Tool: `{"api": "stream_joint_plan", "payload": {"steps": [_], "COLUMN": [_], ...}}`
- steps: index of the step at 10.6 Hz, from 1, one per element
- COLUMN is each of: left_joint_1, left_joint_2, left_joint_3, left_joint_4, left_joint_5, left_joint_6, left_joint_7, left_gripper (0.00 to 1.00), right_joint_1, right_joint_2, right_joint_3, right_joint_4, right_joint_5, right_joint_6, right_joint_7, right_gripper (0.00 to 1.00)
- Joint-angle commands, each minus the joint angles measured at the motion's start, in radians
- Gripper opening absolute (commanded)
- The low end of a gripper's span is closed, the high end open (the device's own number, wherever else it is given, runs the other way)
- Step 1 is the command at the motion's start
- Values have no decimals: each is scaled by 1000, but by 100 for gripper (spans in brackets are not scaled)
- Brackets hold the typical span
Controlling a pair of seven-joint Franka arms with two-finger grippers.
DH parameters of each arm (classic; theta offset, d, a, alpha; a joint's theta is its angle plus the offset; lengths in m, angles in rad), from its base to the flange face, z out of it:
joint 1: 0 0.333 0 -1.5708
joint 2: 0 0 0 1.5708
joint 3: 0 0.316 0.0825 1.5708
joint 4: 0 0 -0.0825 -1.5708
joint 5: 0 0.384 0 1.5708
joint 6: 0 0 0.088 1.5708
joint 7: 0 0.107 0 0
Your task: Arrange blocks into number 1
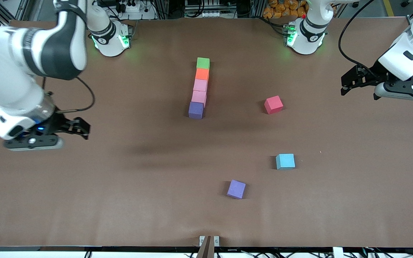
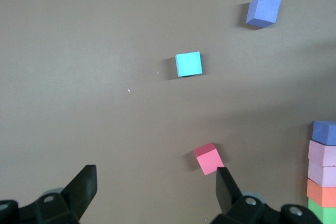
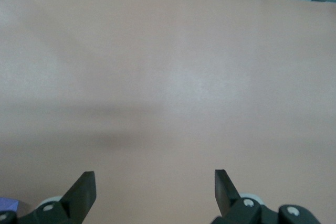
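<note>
Both arms are held up over the table's ends: the left gripper [image 1: 346, 85] and right gripper [image 1: 83, 129] are spread apart and empty. At mid-table a touching line is formed, farthest to nearest: green block [image 1: 203, 63], orange block [image 1: 202, 74], two pink blocks [image 1: 200, 91], purple block [image 1: 195, 110] (a second purple cube [image 1: 236, 189] lies loose, nearer the camera).

Red cube [image 1: 273, 104] toward the left arm's end; cyan cube [image 1: 285, 161] nearer the front camera; both on the brown table [image 1: 120, 200]

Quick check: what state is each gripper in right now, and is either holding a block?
Left gripper: open, holding nothing, over bare table at its own end.
Right gripper: open, holding nothing, over bare table at its own end.
</note>
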Motion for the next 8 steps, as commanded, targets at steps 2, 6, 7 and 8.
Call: {"api": "stream_joint_plan", "payload": {"steps": [2,6,7,8], "left_joint_1": [19,19,21,21], "left_joint_2": [-26,-26,-26,-26], "left_joint_3": [-4,-4,-4,-4], "left_joint_4": [-24,-29,-30,-30], "left_joint_5": [-17,-16,-17,-16], "left_joint_6": [-3,-1,-1,-1], "left_joint_7": [12,17,21,23], "left_gripper": [100,100,100,100], "right_joint_1": [-111,-382,-456,-522], "right_joint_2": [-11,-160,-196,-220], "right_joint_3": [45,320,414,500], "right_joint_4": [150,210,224,233], "right_joint_5": [23,-84,-158,-215], "right_joint_6": [-140,-177,-173,-174], "right_joint_7": [-9,-14,-14,-14], "right_gripper": [100,100,100,100]}}
